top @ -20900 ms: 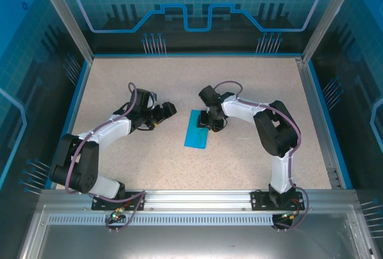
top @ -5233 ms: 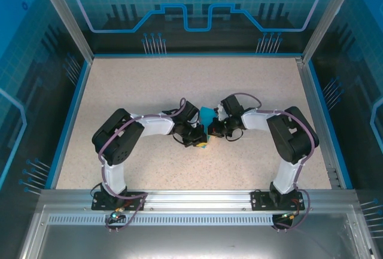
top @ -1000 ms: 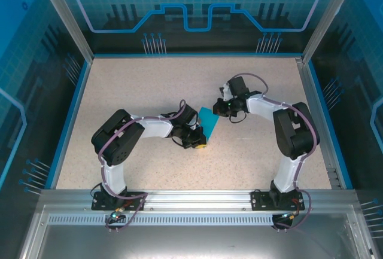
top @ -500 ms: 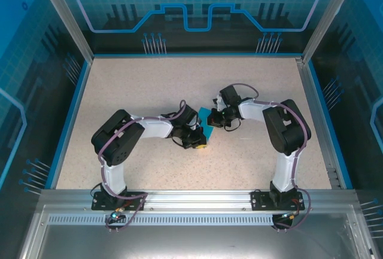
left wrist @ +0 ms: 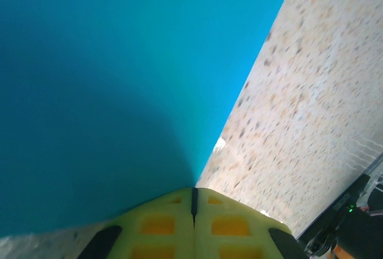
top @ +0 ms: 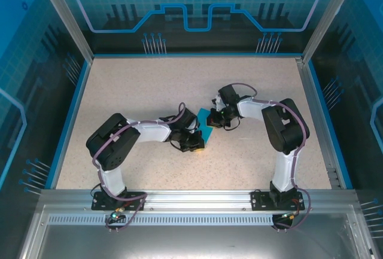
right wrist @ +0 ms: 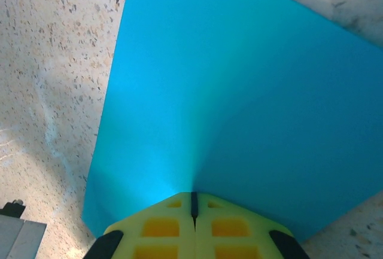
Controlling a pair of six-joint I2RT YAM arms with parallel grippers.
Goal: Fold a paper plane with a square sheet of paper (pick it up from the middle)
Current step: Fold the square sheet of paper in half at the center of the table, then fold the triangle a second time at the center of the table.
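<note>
Both arms meet over the middle of the worktop [top: 149,85], and the cyan sheet of paper [right wrist: 239,91] lies between them, partly folded by the look of it and not yet a dart.

My left claw [left wrist: 192,194] is closed, yellow pads pressed together, with the tips right at a straight blue edge that runs diagonally away from me. There's paper on one side of that edge and speckled worktop on the other. My right claw [right wrist: 192,199] is also closed, its tips on the sheet's near side, and a faint ridge fans out from them across the blue. Whether either claw has a layer nipped between the pads or is only bearing down on top, I can't tell from here.

I read this step as setting a crease, so here's how I'd do it well. One claw should anchor and the other should travel. I'd make the right the anchor, pressing straight down so the sheet can't skate on this smooth surface. The left would then run along that diagonal edge with its tips low and flat, going slowly, so the fold sharpens without the layers sliding apart.

The risk is drag. Too much sideways push and the whole sheet swings round the anchor, and the crease goes crooked. So it wants light pressure, one short stroke, and then a check that the edges line up before committing further.
</note>
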